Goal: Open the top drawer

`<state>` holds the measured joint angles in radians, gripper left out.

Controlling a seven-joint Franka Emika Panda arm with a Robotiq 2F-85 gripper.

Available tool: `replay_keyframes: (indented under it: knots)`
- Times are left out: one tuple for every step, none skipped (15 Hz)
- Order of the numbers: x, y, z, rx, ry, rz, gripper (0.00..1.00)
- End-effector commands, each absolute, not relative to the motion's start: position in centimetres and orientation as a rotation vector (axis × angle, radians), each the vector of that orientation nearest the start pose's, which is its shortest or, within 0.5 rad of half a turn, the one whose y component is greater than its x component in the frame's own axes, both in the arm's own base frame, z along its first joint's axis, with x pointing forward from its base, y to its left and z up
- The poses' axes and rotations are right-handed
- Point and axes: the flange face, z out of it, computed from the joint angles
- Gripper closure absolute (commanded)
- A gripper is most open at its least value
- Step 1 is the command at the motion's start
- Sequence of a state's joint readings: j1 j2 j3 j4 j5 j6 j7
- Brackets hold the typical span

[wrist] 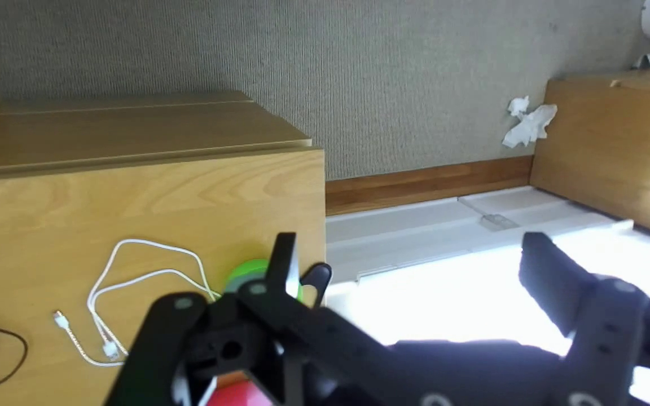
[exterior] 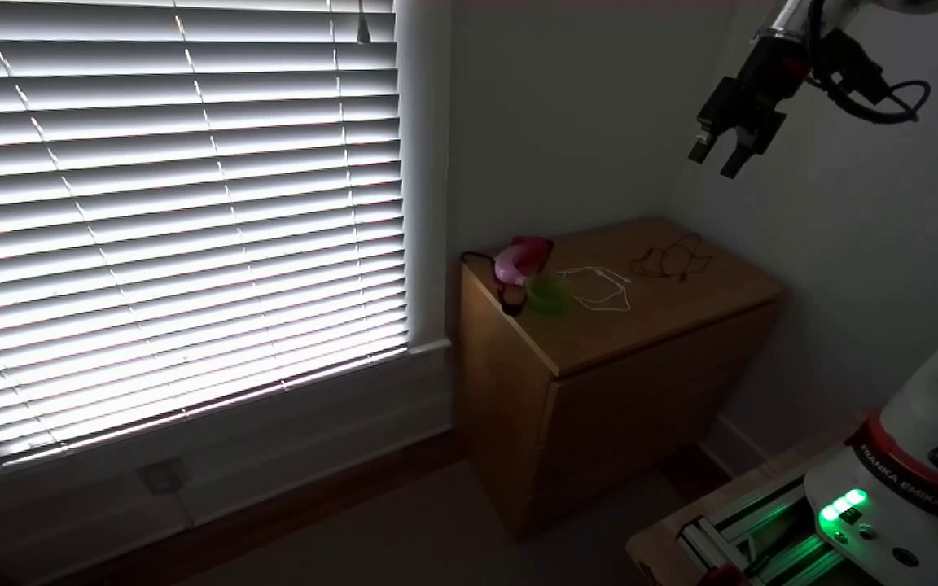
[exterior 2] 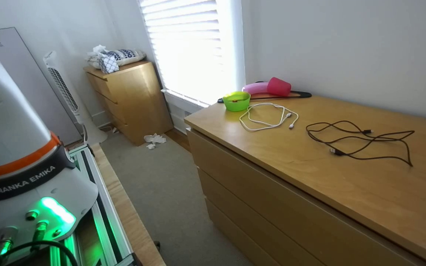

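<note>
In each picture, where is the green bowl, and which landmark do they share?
In an exterior view: green bowl, just right of centre.
In an exterior view: green bowl, above and slightly right of centre.
Wrist view: green bowl, below and left of centre, partly behind the gripper.
Shared landmark: white cable beside it.

Smooth wood top drawer, plastic bowl

I look down on the same cabinet top, obliquely in both exterior views, steeply at the wrist.
</note>
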<state>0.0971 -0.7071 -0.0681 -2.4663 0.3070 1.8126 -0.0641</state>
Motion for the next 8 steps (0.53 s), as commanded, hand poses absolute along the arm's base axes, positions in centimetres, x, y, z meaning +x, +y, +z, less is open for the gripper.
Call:
replay_keyframes:
  knots:
    - [32.8,-2.0,48.7,-2.695,0.156,-0.096,0.0]
    - [32.4,-3.4,47.0,-2.664,0.212,-0.091,0.0]
    - [32.0,-5.3,45.4,-2.652,0.293,-0.129,0.0]
    - [31.5,-7.1,43.6,-2.625,0.366,-0.14,0.0]
    - [31.0,-8.6,41.8,-2.6,0.412,-0.153,0.0]
    - [30.3,-10.0,40.1,-2.586,0.453,-0.163,0.0]
    - [30.8,-12.4,39.6,-2.572,0.485,-0.18,0.0]
    - [30.9,-14.6,38.7,-2.567,0.498,-0.199,0.0]
